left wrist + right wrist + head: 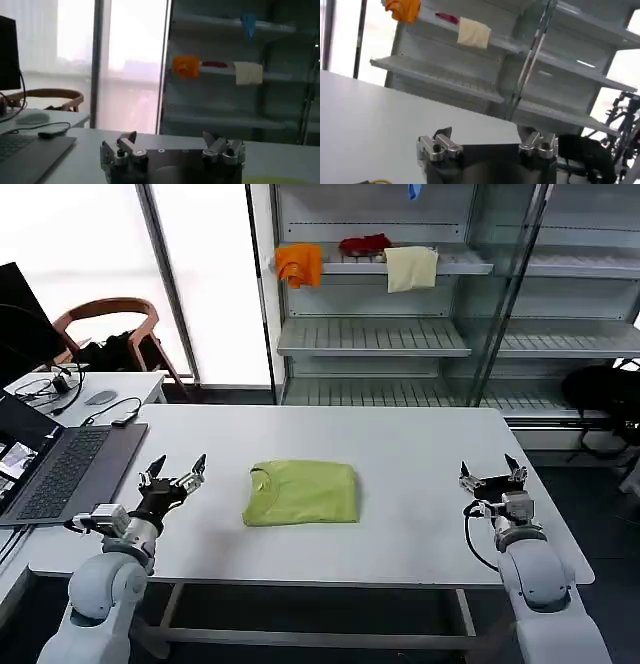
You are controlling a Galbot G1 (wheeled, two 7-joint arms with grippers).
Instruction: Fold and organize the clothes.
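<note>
No text, label, brand, number or sign is being shown legibly anywhere. On the laptop [62,469], left of the folded T-shirt [302,492], a lit screen is being displayed, but nothing on it can be read.

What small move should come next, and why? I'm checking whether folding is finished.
Probably none on the fabric: the T-shirt already lies folded into a compact rectangle mid-table. The left claw and right claw both sit open at the table's near edge, apart from the shirt. If anything, a gentle nudge to square it up; otherwise stay parked.
</note>
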